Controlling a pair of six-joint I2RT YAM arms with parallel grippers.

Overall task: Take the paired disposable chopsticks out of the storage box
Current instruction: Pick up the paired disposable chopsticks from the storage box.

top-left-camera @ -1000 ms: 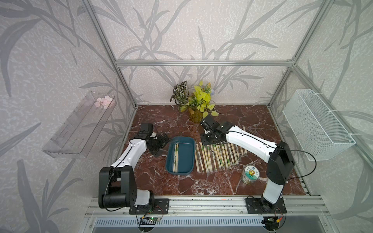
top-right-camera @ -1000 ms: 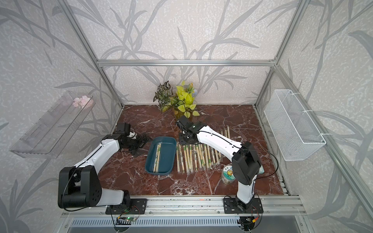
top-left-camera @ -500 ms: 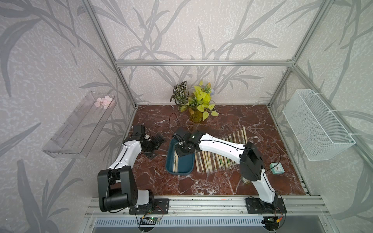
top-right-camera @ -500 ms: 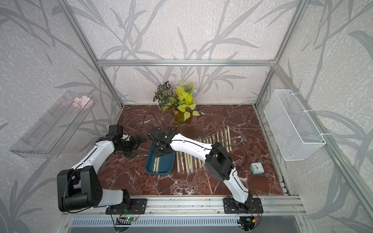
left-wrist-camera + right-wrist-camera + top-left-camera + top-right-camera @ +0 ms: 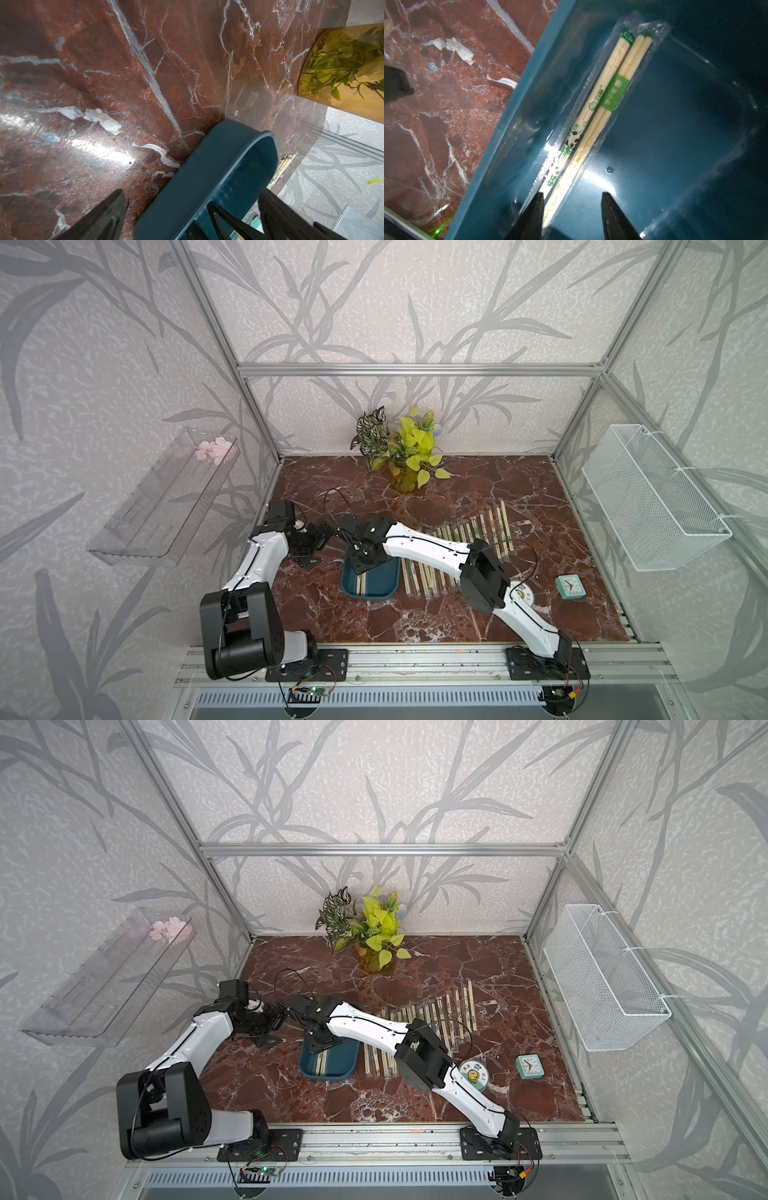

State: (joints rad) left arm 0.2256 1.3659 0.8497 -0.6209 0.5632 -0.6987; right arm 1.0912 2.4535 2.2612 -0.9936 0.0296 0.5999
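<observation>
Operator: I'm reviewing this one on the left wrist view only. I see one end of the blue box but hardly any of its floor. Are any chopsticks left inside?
Observer: Yes. Two sleeved chopstick pairs lie side by side on the floor of the storage box.
Operator: Where is the right hand?
Observer: The right hand is over the box, with its fingers apart at one end of those pairs and not closed on them.
Operator: Are any pairs outside the box?
Observer: A row of sleeved pairs lies on the table beside the box, on the side away from the left arm.
</observation>
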